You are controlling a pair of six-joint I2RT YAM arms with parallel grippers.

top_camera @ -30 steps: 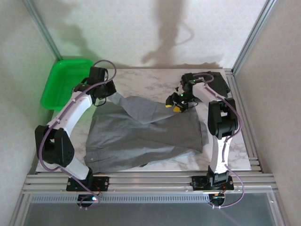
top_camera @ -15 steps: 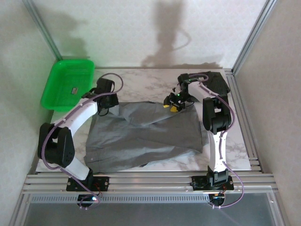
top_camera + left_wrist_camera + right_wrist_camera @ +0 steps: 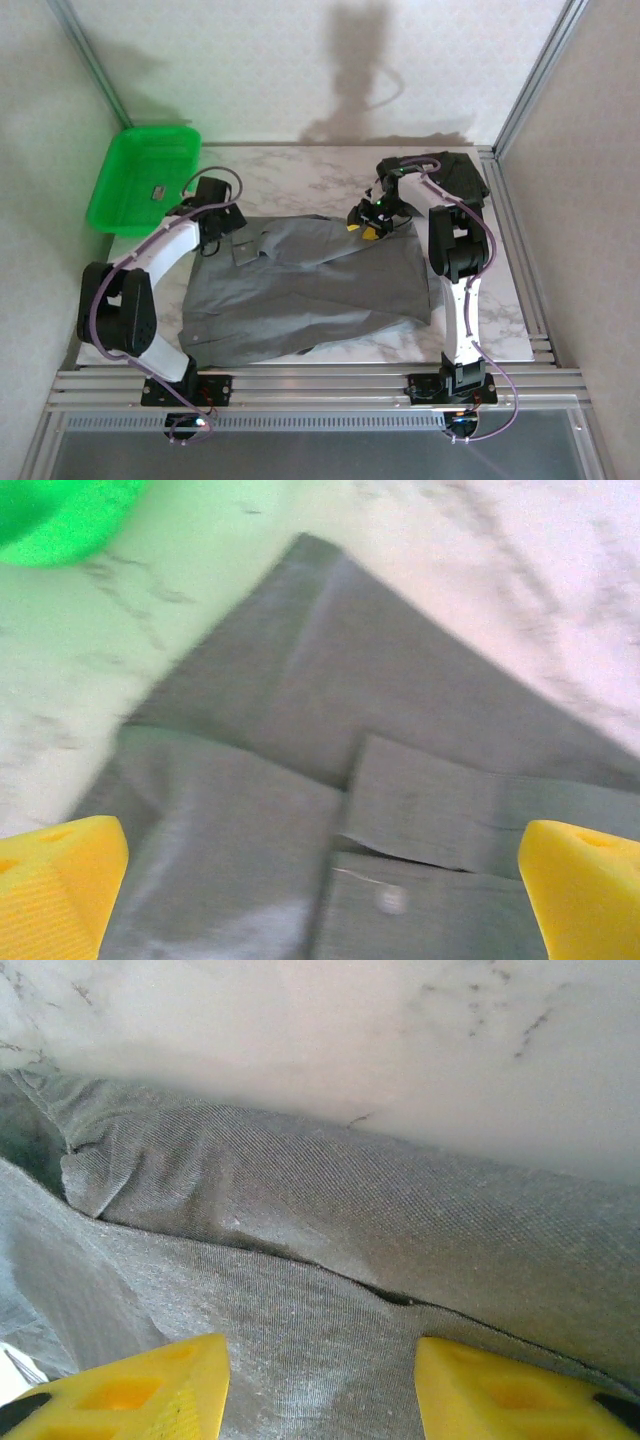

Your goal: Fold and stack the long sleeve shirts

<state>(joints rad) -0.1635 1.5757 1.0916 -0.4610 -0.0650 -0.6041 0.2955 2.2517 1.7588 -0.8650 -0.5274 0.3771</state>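
Farthest out to the left of the left fingers we see the green tray [image 3: 135, 160], at the far left corner of the marble table [image 3: 300, 170], with some small item lying in it that we cannot make out. The left gripper [image 3: 320, 895] is spread to its full width: its yellow fingertips [image 3: 60, 880] sit at opposite sides of the wrist view and nothing is clamped between them. Straight below that gap lies the grey shirt [image 3: 310, 285], and there we see a cuff [image 3: 420, 815] laid over the cloth, with a pale button [image 3: 390, 901] just on the near side of it. Beyond the fingertips the shirt's edge runs slantwise across bare marble, and a corner of the tray shows past the left fingertip.

The grey shirt lies spread across the middle of the table, between the two grippers, with a sleeve folded in across its upper part. Its body reaches from beneath the left fingers across to beneath the right ones.

The right gripper [image 3: 320, 1390] hangs over the shirt's far edge with its fingers [image 3: 130, 1390] about halfway apart. Grey cloth, creased into a long fold, runs under and between them, and bare marble lies just beyond. We see no bunch of cloth pinched there; whether the tips touch the fabric we cannot tell.

Behind and to the right of the right fingers, the dark shirt [image 3: 462, 175] lies at the far right corner of the table.
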